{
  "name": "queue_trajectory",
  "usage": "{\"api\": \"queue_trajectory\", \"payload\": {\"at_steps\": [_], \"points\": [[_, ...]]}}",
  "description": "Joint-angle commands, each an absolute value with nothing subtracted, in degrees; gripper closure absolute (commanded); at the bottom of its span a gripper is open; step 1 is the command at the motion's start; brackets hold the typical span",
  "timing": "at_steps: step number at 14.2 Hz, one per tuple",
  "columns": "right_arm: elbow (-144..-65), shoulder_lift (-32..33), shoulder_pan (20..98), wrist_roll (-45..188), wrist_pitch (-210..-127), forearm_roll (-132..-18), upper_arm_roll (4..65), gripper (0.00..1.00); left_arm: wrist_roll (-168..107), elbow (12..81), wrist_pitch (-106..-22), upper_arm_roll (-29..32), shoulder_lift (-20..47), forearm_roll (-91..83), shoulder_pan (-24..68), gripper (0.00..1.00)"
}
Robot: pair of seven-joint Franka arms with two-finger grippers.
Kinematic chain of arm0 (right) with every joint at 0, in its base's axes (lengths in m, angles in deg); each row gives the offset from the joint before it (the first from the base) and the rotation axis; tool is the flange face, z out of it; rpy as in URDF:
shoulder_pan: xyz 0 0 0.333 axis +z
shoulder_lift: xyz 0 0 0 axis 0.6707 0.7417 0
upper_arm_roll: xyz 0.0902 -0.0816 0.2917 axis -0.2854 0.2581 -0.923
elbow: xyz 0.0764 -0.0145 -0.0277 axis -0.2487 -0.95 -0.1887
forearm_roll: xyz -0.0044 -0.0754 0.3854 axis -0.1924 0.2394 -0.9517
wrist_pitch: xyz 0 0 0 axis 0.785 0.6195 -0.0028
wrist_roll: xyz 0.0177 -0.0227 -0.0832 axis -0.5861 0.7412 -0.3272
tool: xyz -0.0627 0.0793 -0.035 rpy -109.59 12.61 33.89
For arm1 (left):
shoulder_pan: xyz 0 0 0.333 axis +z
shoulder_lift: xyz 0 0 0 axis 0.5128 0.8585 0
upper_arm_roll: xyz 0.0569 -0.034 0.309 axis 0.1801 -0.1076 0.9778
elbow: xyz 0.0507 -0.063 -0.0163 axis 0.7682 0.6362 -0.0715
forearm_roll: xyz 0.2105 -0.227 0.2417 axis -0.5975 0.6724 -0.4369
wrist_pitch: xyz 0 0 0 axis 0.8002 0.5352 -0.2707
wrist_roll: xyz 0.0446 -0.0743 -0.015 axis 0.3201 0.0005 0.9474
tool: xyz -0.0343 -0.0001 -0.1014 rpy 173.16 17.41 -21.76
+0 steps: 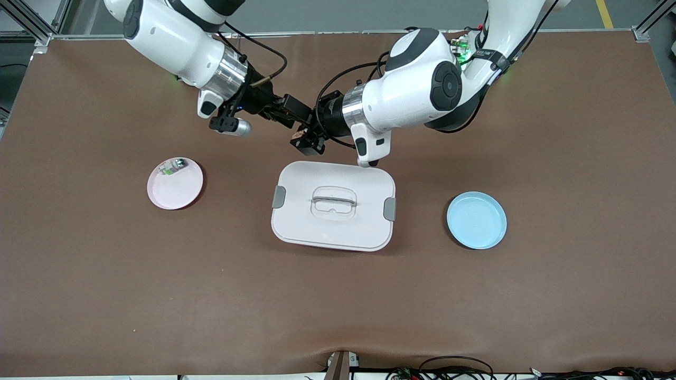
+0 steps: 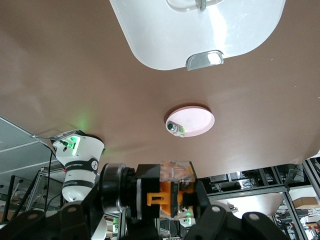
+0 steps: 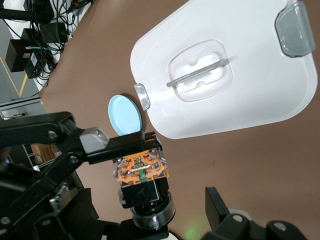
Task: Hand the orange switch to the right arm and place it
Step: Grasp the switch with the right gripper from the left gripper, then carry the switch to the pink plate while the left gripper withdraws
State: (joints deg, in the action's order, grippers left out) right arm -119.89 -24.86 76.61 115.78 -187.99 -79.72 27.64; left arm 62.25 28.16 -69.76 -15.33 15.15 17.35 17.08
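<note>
Left hand (image 1: 308, 138) grips the orange switch (image 1: 302, 134) in the air, over bare brown surface (image 1: 338, 301) just beside the white lid (image 1: 334, 206); right hand (image 1: 297, 117) hangs open around it, not yet touching. We judge a slip likely if the left hand lets go before the right clamps, since the switch is tiny and blocky, black with an orange face and clear cap. Pink plate (image 1: 182, 191) holds a green-and-white part (image 1: 172, 167); blue plate (image 1: 477, 220) sits smooth and round.
</note>
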Motion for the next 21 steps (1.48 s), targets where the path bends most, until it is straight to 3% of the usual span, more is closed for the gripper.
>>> {"api": "queue_trajectory", "payload": {"at_steps": [1, 3, 4, 5, 6, 9, 11, 14, 16, 18, 19, 20, 21], "points": [[-118.6, -24.0, 77.5, 117.2, -188.5, -79.4, 27.9, 0.0, 63.3, 26.6, -70.1, -15.2, 16.0, 18.1, 16.4, 1.0], [-118.6, -24.0, 77.5, 117.2, -188.5, -79.1, 27.9, 0.0, 63.3, 26.6, -70.2, -15.2, 16.0, 18.1, 16.4, 1.0], [-118.6, -24.0, 77.5, 117.2, -188.5, -78.7, 27.9, 0.07, 63.2, 26.6, -70.2, -15.2, 16.0, 18.1, 16.4, 1.0], [-118.6, -24.0, 77.5, 117.2, -188.5, -78.7, 27.9, 0.31, 63.3, 26.6, -70.1, -15.2, 16.0, 18.1, 16.4, 1.0], [-118.6, -24.0, 77.5, 117.2, -188.5, -78.7, 27.9, 0.46, 63.2, 26.6, -70.1, -15.1, 16.0, 18.1, 16.4, 1.0], [-118.5, -24.0, 77.5, 117.2, -188.5, -78.7, 27.9, 0.81, 63.1, 26.6, -70.2, -15.1, 16.0, 18.1, 16.4, 1.0], [-118.5, -24.0, 77.5, 117.2, -188.5, -78.7, 27.9, 0.99, 63.0, 26.6, -70.1, -15.1, 15.8, 17.9, 16.5, 0.96], [-118.5, -24.1, 77.5, 117.2, -188.5, -78.6, 27.9, 1.0, 62.9, 26.5, -70.1, -15.1, 15.8, 17.9, 16.6, 0.95], [-118.5, -24.1, 77.5, 117.2, -188.5, -78.6, 27.9, 1.0, 62.9, 26.6, -70.1, -15.1, 15.7, 17.9, 16.7, 0.89], [-118.5, -24.1, 77.5, 117.2, -188.4, -78.6, 27.9, 1.0, 62.7, 26.6, -70.1, -15.1, 15.6, 17.9, 17.0, 0.7], [-118.5, -24.1, 77.5, 117.2, -188.4, -78.6, 27.9, 1.0, 62.9, 26.6, -70.1, -15.1, 15.5, 17.9, 17.1, 0.45], [-118.5, -24.1, 77.4, 117.1, -188.2, -78.6, 27.9, 1.0, 63.0, 26.5, -70.1, -15.1, 15.4, 17.7, 17.0, 0.0], [-118.5, -24.1, 77.4, 117.1, -188.1, -78.6, 27.9, 1.0, 62.8, 26.3, -70.1, -15.1, 15.2, 17.5, 16.9, 0.0]]}}
